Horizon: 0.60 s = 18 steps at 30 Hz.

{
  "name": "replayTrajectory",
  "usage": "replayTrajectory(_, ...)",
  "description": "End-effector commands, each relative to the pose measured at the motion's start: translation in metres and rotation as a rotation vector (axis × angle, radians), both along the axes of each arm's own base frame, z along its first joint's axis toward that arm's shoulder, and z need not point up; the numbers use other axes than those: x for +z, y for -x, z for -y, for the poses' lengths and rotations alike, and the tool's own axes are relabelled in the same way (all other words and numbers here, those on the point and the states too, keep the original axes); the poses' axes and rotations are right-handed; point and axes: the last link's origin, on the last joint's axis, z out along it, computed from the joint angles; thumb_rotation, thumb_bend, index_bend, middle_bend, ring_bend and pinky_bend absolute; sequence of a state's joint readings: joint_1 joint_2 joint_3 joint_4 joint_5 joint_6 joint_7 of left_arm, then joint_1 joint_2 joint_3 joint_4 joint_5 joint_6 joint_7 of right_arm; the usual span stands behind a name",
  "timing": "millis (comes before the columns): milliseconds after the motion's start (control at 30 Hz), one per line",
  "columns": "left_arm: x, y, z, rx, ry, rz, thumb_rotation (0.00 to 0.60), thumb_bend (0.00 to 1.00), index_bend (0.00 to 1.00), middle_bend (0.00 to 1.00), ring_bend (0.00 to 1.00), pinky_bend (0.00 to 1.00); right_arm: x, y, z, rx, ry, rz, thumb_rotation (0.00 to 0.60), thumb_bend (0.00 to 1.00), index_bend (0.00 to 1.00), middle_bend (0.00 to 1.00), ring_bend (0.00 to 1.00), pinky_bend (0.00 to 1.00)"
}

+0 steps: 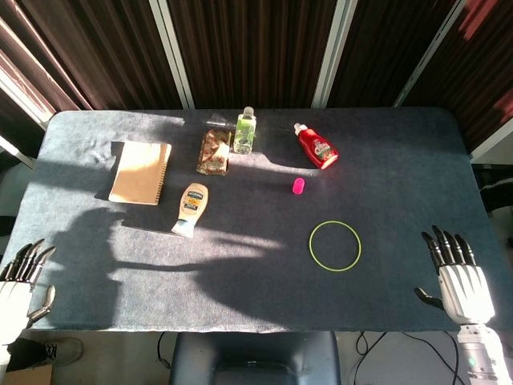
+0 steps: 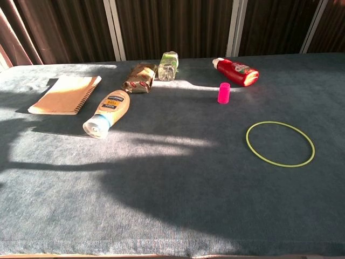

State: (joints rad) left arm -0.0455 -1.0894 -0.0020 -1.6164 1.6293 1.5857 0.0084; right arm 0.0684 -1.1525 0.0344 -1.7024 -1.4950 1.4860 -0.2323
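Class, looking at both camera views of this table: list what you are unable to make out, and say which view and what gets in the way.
- Left hand: head view, cut off by the left edge; the chest view shows neither hand.
- Label text on the mayonnaise bottle and red bottle: too small in both views.
- Snack packet: print blurred, contents unknown.
- Notebook: closed, pages hidden by its cover.
- Right hand: palm faces down, underside hidden.

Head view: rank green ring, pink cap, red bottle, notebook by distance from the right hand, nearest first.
Measured from the right hand, open at the table's near right edge:
1. Green ring, lying flat just to the hand's left.
2. Pink cap, mid-table, beyond the ring.
3. Red bottle, on its side toward the far edge.
4. Notebook, far left side.
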Motion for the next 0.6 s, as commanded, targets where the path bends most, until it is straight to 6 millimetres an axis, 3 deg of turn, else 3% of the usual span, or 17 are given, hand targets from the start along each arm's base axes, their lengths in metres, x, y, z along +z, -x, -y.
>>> replayTrajectory(33, -0.001, 0.000, 0.000, 0.003, 0.006, -0.003, 0.600, 0.52, 0.11, 0.02, 0.00, 0.22, -0.001, -0.001, 0.002, 0.011, -0.006, 0.010, 0.600, 0.11, 0.00, 0.00, 0.00, 0.12)
replayTrajectory(233, -0.002, 0.000, -0.001, 0.010, 0.011, -0.001, 0.600, 0.52, 0.13, 0.04, 0.00, 0.22, -0.008, -0.002, 0.009, 0.023, -0.053, 0.026, 0.600, 0.11, 0.00, 0.00, 0.00, 0.12)
replayTrajectory(333, -0.002, 0.000, 0.000, 0.016, 0.019, 0.005, 0.600, 0.52, 0.13, 0.05, 0.00, 0.22, -0.012, -0.004, 0.013, 0.044, -0.077, 0.035, 0.600, 0.11, 0.03, 0.10, 0.07, 0.16)
replayTrajectory(367, -0.002, 0.000, 0.000, 0.019, 0.018, 0.007, 0.600, 0.52, 0.14, 0.05, 0.00, 0.22, -0.013, -0.006, 0.015, 0.060, -0.080, 0.037, 0.600, 0.11, 0.06, 0.16, 0.13, 0.21)
replayTrajectory(500, -0.002, -0.002, 0.000, 0.016, 0.008, 0.008, 0.600, 0.52, 0.14, 0.06, 0.00, 0.22, -0.021, -0.014, 0.026, 0.164, -0.108, 0.060, 0.600, 0.11, 0.23, 0.44, 0.59, 0.59)
replayTrajectory(600, -0.003, -0.001, 0.000, 0.023, 0.015, 0.010, 0.600, 0.52, 0.15, 0.06, 0.00, 0.22, -0.028, -0.016, 0.038, 0.191, -0.159, 0.087, 0.600, 0.11, 0.34, 0.61, 0.80, 0.77)
